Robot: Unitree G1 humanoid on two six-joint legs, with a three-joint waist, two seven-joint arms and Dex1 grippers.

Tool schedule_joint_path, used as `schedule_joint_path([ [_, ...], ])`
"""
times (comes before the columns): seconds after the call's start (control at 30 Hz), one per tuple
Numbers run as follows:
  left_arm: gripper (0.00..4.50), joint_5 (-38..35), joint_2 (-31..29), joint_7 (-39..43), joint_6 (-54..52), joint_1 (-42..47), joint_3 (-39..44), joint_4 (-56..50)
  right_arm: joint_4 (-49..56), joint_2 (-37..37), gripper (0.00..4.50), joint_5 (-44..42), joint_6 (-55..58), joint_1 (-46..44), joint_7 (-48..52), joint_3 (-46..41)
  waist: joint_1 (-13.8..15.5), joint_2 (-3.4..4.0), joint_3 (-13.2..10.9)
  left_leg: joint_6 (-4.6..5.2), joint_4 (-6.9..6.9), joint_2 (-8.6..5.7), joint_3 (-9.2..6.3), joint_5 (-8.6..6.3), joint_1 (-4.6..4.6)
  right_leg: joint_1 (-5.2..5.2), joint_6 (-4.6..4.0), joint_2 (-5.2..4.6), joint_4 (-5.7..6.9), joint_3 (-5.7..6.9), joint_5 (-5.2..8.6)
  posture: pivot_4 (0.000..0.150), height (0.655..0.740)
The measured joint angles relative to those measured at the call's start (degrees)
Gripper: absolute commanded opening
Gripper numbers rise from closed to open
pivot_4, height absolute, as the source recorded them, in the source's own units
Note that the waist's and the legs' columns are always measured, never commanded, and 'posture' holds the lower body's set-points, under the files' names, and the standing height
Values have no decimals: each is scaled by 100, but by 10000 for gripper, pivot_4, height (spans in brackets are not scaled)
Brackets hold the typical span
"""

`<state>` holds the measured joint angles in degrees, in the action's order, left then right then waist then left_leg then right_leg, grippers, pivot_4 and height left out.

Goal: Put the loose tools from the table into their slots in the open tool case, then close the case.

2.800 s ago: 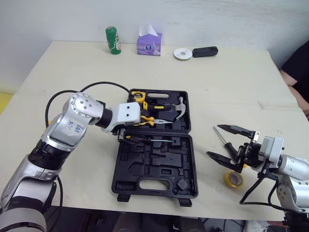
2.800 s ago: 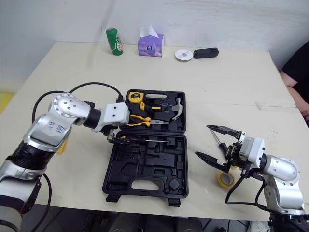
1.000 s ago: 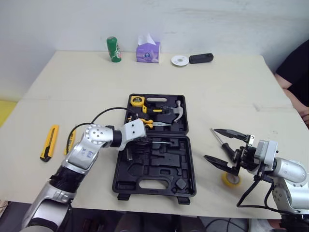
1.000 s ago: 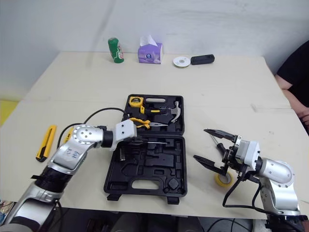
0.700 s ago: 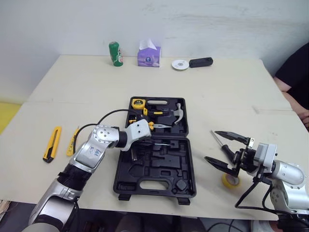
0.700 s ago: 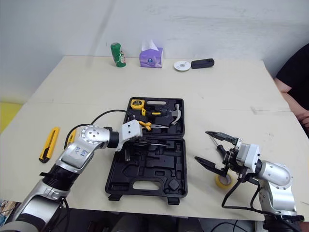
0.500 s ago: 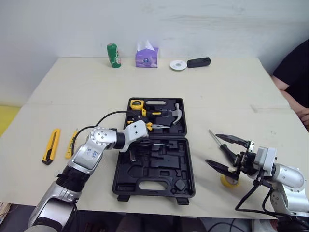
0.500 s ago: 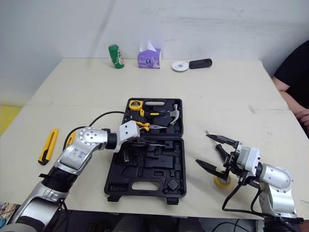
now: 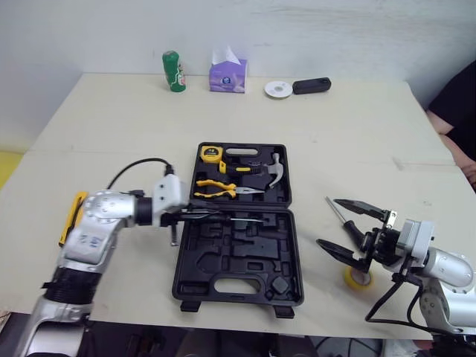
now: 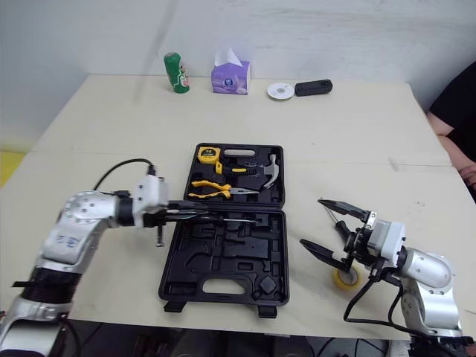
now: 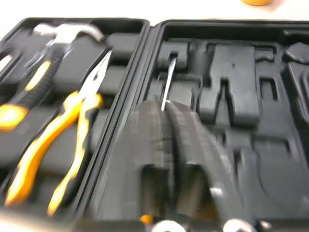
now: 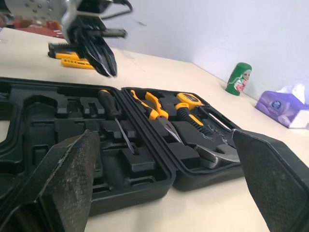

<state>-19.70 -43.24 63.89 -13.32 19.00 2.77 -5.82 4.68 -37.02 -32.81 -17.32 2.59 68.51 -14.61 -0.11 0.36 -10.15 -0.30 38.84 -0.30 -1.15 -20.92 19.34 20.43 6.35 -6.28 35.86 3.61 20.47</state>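
Note:
The black tool case (image 9: pixel 249 256) lies open mid-table; its lid half holds a tape measure (image 9: pixel 212 154), yellow pliers (image 9: pixel 218 190) and a hammer (image 9: pixel 271 169). A black-handled screwdriver (image 12: pixel 116 120) rests in a slot along the hinge side of the near half. My left gripper (image 9: pixel 202 213) hovers at the case's left edge, pointing right, fingers slightly apart and holding nothing. My right gripper (image 9: pixel 328 221) stands wide open over the table right of the case, above a second screwdriver (image 9: pixel 341 217) and a yellow tape roll (image 9: pixel 358 277). A yellow utility knife (image 9: pixel 71 216) lies at the far left, partly behind my left arm.
Along the far table edge stand a green can (image 9: pixel 173 71), a purple tissue box (image 9: pixel 227 74), a white disc (image 9: pixel 279 88) and a black oblong object (image 9: pixel 312 85). A person in black (image 9: pixel 460 93) is at the right edge.
My left gripper has pulled back left to the case's edge and nearly closed; the screwdriver lies in its slot. The right gripper is unchanged; the camera shifted.

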Motion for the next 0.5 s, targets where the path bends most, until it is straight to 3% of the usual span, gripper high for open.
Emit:
schedule_joint_path([
  [0.2, 44353, -241, -711, -219, -156, -1218, 1750, 37, -399, -486, 45000, 31, -11, 41, -113, -761, 1, 1, -54, 1, -16, 2, -2, -1, -6, -1, -2, -5, -7, -1, -1, 1500, 7400],
  [0.37, 44353, -268, -976, -605, -167, -1761, 3302, 995, -817, -616, 45000, 134, -198, 356, -247, -1531, 24, -3, -61, 3, -50, -1, -1, 1, -7, 0, -2, -8, -28, 6, -1, 1500, 7400],
  [0.5, 44353, -4, -1225, -758, 520, -2257, 3879, 2224, -1511, -613, 45000, 293, -635, 452, -458, -1969, -13, -1, -63, 6, -71, -6, 14, 1, -14, 8, -2, -13, -33, 1, -1, 1500, 7400],
])
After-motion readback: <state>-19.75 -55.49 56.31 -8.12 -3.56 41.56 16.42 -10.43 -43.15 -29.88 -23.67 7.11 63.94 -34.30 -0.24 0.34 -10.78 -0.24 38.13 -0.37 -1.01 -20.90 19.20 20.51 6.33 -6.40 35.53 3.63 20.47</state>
